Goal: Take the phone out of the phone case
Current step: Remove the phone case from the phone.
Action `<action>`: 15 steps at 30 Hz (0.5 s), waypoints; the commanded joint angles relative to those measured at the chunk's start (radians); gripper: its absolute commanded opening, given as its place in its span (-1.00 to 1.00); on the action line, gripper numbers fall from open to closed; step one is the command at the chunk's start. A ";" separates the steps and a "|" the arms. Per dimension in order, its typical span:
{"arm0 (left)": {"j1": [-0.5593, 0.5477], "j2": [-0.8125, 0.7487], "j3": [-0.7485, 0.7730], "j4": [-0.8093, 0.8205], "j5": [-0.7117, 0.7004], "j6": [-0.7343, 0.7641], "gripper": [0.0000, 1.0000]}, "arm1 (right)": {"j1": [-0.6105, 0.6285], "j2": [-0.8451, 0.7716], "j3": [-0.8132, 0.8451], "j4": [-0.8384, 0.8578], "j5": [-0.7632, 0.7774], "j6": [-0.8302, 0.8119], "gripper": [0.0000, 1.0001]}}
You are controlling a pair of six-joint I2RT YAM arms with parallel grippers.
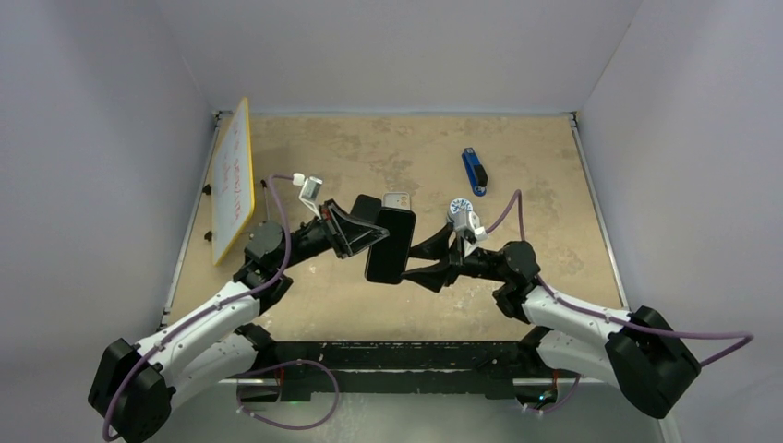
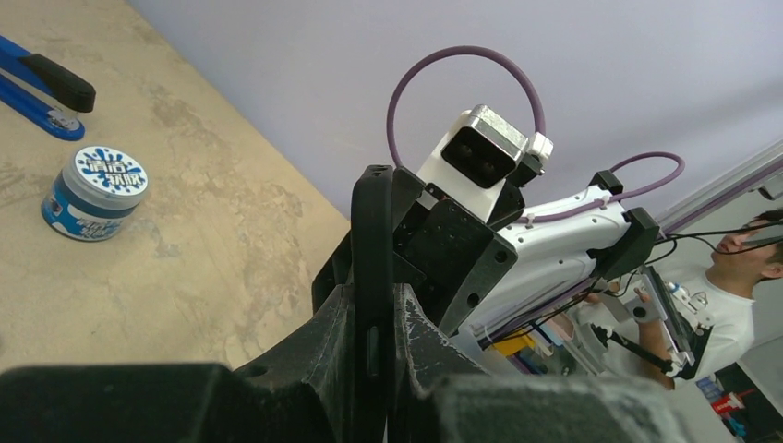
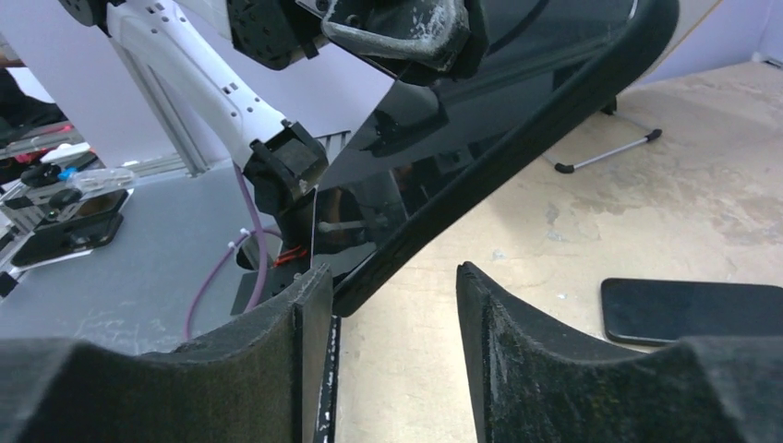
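Note:
The black phone in its black case [image 1: 389, 245] is held up off the table, tilted. My left gripper [image 1: 373, 236] is shut on its left edge; in the left wrist view the case [image 2: 373, 221] stands edge-on between the fingers of the left gripper [image 2: 374, 300]. My right gripper [image 1: 427, 265] is open just right of the phone's lower end. In the right wrist view the right gripper [image 3: 392, 286] is open, and the lower corner of the case rim [image 3: 554, 111] reaches down near the inner side of its left finger [image 3: 309, 314]. The glossy screen [image 3: 434, 111] faces this camera.
A flat black slab [image 3: 692, 312] lies on the table beyond the right finger; it also shows in the top view [image 1: 367, 207], beside a small pale item [image 1: 398, 200]. A round blue-and-white tin [image 1: 459, 211], a blue stapler [image 1: 474, 171] and a leaning whiteboard [image 1: 233, 180] are nearby.

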 commanded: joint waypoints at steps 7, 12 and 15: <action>0.005 0.029 0.018 0.226 0.070 -0.075 -1.00 | -0.010 0.051 0.054 0.090 -0.053 0.022 -0.20; 0.015 0.027 0.026 0.221 0.092 -0.074 -1.00 | -0.017 0.069 0.045 0.106 -0.076 0.028 -0.30; 0.034 0.021 0.037 0.200 0.115 -0.069 -1.00 | -0.023 0.074 0.039 0.130 -0.104 0.040 -0.29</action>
